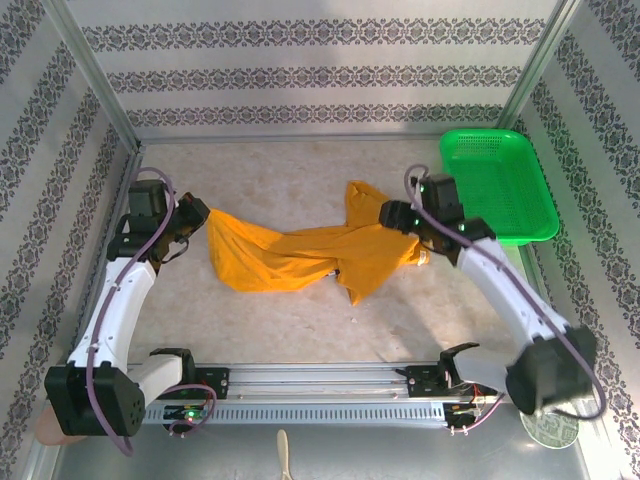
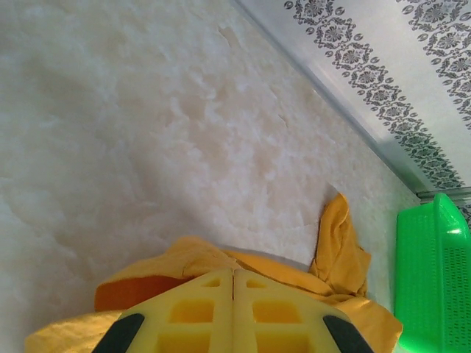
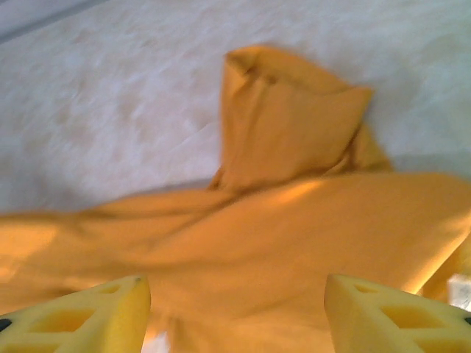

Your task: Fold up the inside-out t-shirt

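Spreading seems the step in hand: the inside-out t-shirt (image 1: 290, 255) lies as a crumpled band on the tabletop (image 1: 290, 170), strung between the two hands and not yet flat enough to fold. The left hand (image 2: 234, 273) is closed, fingers pressed together with cloth bunched right at their tips, so it appears to pinch the shirt's end. The right hand (image 3: 234, 298) is open, fingers wide apart, holding nothing. The shirt's other end lies just below and ahead of it, with a flap standing up beyond its fingertips. A green basket (image 1: 500, 180) sits past the right hand, apart from the cloth. Next, I judge, the right hand needs a hold on an edge beneath it, then a pull away from the left hand to draw the shirt flat.
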You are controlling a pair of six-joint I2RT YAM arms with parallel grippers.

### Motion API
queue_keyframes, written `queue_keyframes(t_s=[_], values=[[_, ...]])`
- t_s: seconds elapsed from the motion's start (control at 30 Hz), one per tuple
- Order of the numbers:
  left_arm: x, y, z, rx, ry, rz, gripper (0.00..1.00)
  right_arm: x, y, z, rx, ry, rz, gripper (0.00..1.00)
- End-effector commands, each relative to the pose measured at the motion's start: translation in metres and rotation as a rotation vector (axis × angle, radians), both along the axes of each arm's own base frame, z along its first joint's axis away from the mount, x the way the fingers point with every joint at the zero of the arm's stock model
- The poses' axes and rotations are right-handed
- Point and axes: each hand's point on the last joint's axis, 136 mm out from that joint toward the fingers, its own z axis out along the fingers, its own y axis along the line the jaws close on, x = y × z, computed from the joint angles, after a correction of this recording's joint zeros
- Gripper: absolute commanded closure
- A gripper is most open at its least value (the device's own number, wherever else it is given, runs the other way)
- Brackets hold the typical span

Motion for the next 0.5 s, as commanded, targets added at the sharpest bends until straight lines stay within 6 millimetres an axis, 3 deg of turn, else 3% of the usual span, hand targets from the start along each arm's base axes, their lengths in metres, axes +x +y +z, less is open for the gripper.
queue_keyframes(t_s=[0.0, 0.1, 0.2, 0.3, 0.47], values=[[0.015, 0.010, 0.020, 0.020, -0.081, 0.027, 1.00, -0.057, 0.013, -0.052, -0.007, 0.137, 0.033, 0.36], [0.020, 0.009, 0.024, 0.023, -0.086, 0.016, 1.00, -0.096, 0.018, -0.089, -0.035, 0.196, 0.047, 0.36], [0.022, 0.009, 0.025, 0.019, -0.090, 0.011, 1.00, -0.123, 0.023, -0.119, -0.032, 0.246, 0.057, 0.35], [0.023, 0.008, 0.025, 0.019, -0.090, 0.007, 1.00, -0.136, 0.034, -0.135, -0.042, 0.259, 0.081, 0.34], [0.022, 0.007, 0.022, 0.008, -0.086, 0.004, 1.00, -0.136, 0.050, -0.145, -0.051, 0.258, 0.105, 0.34]])
